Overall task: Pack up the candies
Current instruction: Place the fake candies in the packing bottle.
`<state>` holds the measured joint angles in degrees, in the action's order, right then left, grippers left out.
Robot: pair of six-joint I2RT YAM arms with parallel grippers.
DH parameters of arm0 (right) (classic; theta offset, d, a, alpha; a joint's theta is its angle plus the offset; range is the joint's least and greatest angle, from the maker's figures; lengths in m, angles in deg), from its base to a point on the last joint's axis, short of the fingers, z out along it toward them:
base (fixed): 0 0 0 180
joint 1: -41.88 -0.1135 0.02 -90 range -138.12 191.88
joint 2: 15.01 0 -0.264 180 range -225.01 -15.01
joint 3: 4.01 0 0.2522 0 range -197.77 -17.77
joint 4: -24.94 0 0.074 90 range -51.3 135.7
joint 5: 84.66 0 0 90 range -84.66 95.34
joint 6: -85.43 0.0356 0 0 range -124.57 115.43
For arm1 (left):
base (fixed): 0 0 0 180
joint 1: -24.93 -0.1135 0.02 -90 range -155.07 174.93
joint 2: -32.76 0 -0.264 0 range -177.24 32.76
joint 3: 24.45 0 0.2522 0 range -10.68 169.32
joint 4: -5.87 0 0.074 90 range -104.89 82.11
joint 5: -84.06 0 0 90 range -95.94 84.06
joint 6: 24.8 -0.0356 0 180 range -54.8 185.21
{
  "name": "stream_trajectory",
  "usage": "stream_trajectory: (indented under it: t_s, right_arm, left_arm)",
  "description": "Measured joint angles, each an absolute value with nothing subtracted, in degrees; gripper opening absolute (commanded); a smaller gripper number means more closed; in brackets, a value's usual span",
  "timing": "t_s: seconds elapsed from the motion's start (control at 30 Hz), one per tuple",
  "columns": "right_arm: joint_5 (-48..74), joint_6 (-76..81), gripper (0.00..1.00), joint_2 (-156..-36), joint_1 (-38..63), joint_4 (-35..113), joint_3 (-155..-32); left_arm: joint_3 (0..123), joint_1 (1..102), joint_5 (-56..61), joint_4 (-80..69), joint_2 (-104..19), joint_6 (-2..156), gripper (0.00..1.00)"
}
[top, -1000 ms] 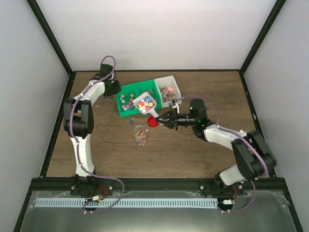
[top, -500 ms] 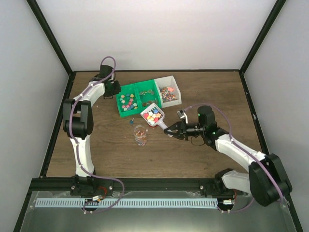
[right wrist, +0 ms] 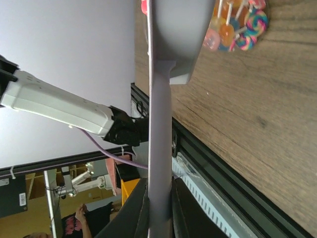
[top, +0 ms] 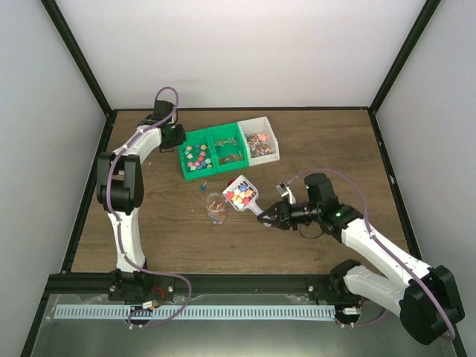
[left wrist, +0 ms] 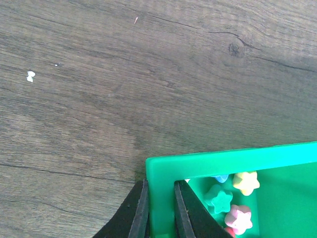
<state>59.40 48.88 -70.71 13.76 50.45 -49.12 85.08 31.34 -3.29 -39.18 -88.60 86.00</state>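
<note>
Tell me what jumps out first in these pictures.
A white scoop heaped with colourful candies hangs beside the small glass jar mid-table, its handle clamped in the right pincer. At the far left, the left pincer pinches the wall of a green bin holding star-shaped sweets.

A robotics lab test cell: white wall panels (top: pixel 245 52) and black frame struts (top: pixel 79 56) box in a wooden table (top: pixel 320 141)

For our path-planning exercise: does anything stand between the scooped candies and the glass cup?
Nothing visible does. The candies lie in the scoop just beside the glass cup, with only bare table between them.
</note>
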Motion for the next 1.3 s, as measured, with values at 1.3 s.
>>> stream_trajectory:
  t_s: [1.3]
  right_arm:
    - [44.45, 38.28, 0.01, -77.81, 2.77, 81.5, -71.81]
  left_arm:
    - [85.08, 32.0, -4.6, -39.18, -88.6, 85.94, 0.04]
